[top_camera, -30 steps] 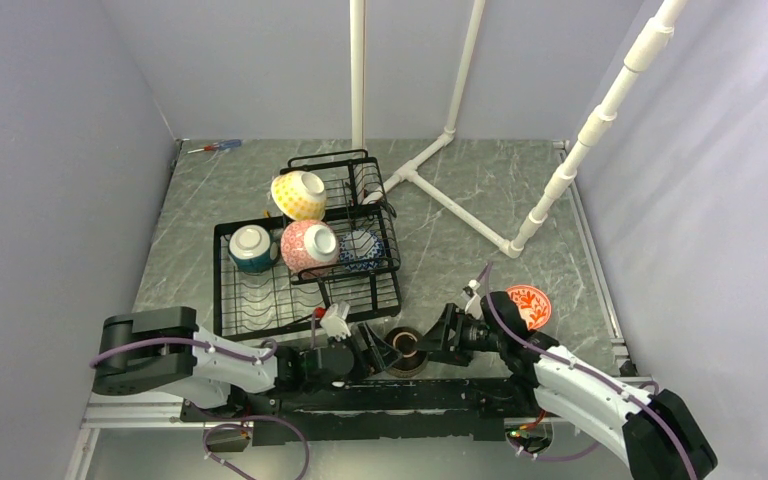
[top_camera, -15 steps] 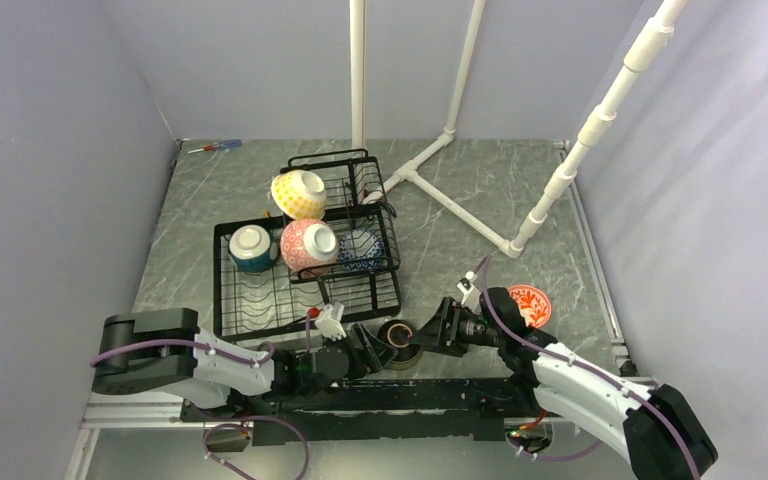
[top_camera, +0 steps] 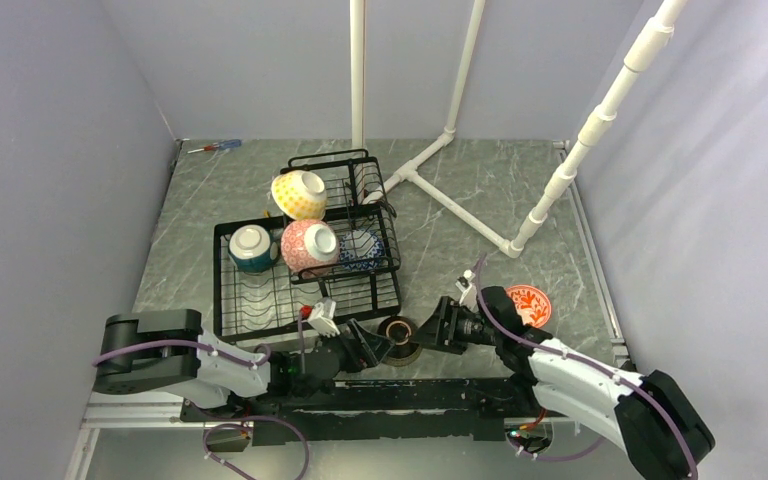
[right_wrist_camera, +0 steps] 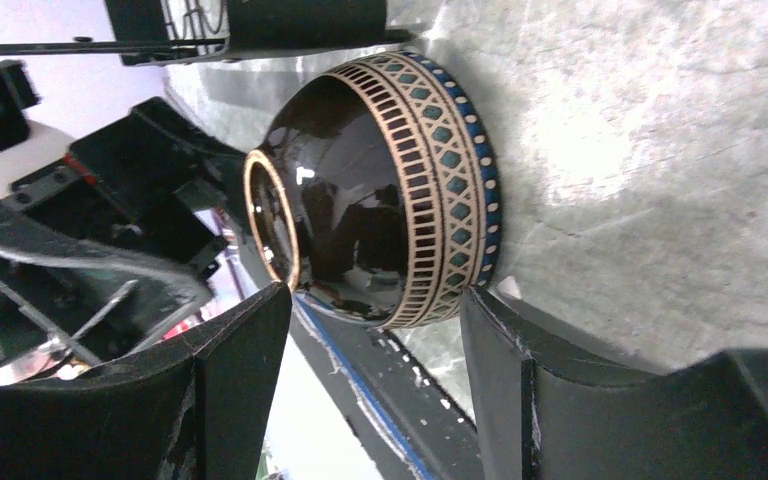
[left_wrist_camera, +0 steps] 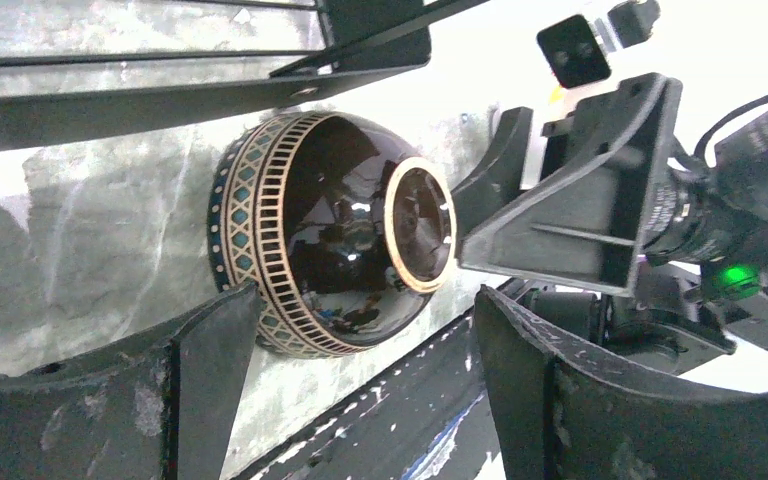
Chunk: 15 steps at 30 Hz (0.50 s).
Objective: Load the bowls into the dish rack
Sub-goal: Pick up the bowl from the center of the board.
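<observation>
A dark brown bowl (top_camera: 398,335) with a tan and teal patterned band lies upside down on the table near the front edge, foot ring up. It fills the left wrist view (left_wrist_camera: 330,230) and the right wrist view (right_wrist_camera: 380,190). My left gripper (top_camera: 368,345) is open on its left side, its fingertips (left_wrist_camera: 230,320) level with the bowl's near edge. My right gripper (top_camera: 430,326) is open on the bowl's right side, one fingertip (right_wrist_camera: 480,300) at the rim. The black dish rack (top_camera: 260,300) holds a yellow dotted bowl (top_camera: 298,194), a teal bowl (top_camera: 250,247), a pink bowl (top_camera: 308,246) and a blue-white bowl (top_camera: 360,247).
A red patterned bowl (top_camera: 528,303) sits on the table behind my right arm. White pipes (top_camera: 440,190) cross the back right of the table. A screwdriver (top_camera: 215,146) lies at the back left. The rack's front bar (left_wrist_camera: 190,95) runs just beyond the brown bowl.
The brown bowl has slid a little away from the table's front edge toward the rack, and both grippers have moved with it. Both grippers stay open.
</observation>
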{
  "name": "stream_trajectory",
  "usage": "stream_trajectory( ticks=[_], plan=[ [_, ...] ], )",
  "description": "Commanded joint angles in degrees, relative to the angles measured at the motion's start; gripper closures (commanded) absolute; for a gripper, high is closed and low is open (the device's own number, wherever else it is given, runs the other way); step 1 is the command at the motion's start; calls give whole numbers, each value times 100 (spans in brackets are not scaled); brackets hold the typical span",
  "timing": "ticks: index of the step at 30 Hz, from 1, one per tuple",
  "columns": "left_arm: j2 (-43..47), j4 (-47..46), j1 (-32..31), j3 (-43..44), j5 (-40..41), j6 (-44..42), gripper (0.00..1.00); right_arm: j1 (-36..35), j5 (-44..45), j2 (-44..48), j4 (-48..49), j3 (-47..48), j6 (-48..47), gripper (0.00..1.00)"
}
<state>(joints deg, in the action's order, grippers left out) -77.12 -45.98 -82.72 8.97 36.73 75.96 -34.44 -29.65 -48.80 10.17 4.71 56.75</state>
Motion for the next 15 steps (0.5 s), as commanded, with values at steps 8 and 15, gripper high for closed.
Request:
stream_trajectory(
  ticks=[8,15],
  plan=[
    [360,2607,55,857,180,1033,11,-30,646,82,-27,271,-402,11],
    [143,2407,54,588,174,1670,11,-29,567,-547,432,255,-361,11]
  ],
)
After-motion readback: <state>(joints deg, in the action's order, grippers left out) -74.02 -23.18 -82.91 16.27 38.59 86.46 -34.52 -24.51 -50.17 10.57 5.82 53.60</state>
